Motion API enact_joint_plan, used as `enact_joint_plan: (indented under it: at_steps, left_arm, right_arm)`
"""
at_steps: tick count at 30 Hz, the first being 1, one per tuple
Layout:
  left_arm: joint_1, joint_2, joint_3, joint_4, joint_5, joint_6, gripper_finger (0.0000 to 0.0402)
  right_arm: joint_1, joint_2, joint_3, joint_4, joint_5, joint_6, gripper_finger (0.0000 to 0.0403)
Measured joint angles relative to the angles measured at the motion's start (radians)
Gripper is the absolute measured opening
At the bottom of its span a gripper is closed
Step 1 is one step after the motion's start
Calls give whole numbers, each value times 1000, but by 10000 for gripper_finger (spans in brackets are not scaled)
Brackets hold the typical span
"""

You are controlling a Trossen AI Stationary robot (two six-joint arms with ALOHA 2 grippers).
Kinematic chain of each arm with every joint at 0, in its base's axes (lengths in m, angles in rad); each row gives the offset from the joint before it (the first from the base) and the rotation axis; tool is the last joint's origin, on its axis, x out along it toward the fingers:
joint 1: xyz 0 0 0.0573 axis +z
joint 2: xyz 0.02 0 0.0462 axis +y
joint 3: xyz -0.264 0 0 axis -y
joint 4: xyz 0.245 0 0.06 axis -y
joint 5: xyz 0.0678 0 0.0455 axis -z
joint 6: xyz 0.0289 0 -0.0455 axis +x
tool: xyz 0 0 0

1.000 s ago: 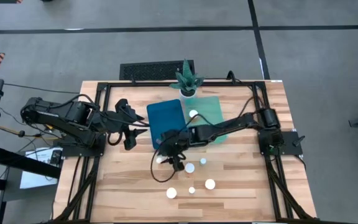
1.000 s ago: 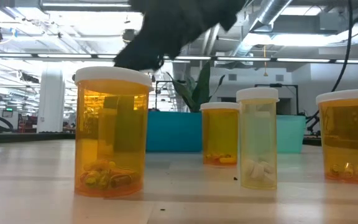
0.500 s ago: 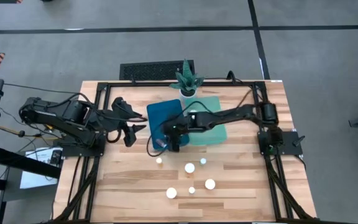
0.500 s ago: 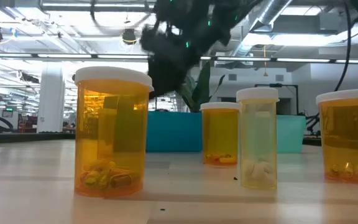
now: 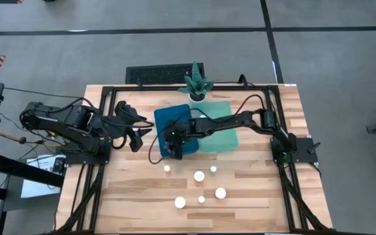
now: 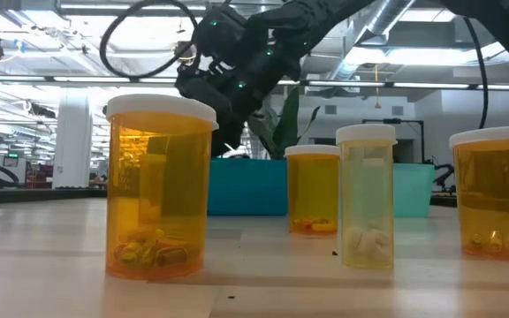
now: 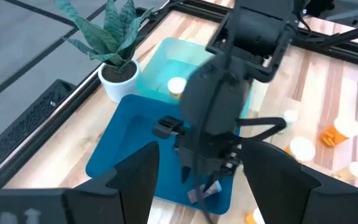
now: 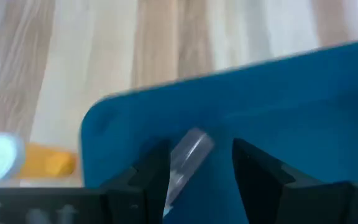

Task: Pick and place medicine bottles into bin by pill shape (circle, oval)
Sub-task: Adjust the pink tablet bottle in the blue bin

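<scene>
Two bins sit at the far middle of the table [image 5: 136, 196]: a dark blue bin [image 5: 167, 121] on the left and a pale teal bin [image 5: 219, 134] touching it on the right, with a potted plant [image 5: 197, 83] beyond them. The right gripper [image 5: 177, 147] hangs over the near edge of the dark blue bin, its fingers part open above a small clear bottle [image 8: 188, 152]. The left gripper [image 5: 134, 130] waits left of the bins; its fingers are part open. Six white-capped medicine bottles [image 5: 200, 176] stand on the near middle of the table, and one white cap [image 7: 176, 85] shows inside the teal bin.
</scene>
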State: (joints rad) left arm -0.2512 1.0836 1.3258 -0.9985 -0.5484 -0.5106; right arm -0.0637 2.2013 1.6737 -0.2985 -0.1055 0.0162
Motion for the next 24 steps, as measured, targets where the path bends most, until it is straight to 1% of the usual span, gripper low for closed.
enact_joint_plan:
  at_steps: [7, 9, 10, 11, 13, 15, 16, 18, 21, 23, 24]
  left_arm:
    - [0, 0, 0, -2, -26, 18, 222]
    - [0, 0, 0, -8, -39, 17, 222]
    - [2, 0, 0, -8, -40, 16, 222]
    - [6, 0, 0, -8, -33, 16, 222]
    - [19, 3, 0, -16, 3, 28, 222]
    - [40, 7, 0, -37, 40, 51, 222]
    - [54, 8, 0, -41, 53, 64, 222]
    - [86, 9, 0, -41, 74, 103, 222]
    - [144, 17, 0, -39, 123, 185, 222]
    - [195, 51, 0, -36, 192, 269, 222]
    - [221, 72, 0, -31, 244, 315, 222]
  right_arm:
    - [-17, 1, 1, -41, 0, -25, 180]
    - [-12, 23, 4, -20, -2, -23, 178]
    - [-10, 28, 1, -36, -3, -14, 177]
    - [-9, 28, -2, -67, -8, -3, 176]
    - [-19, 19, 2, -76, -55, 11, 176]
    - [-38, -40, 7, -157, -102, 13, 176]
    - [-47, -76, 12, -190, -110, 12, 176]
    - [-70, -162, 20, -210, -112, 5, 175]
    - [-99, -281, 20, -307, -115, -5, 174]
    - [-119, -364, 18, -411, -115, -5, 173]
    - [-128, -411, 18, -454, -115, -4, 172]
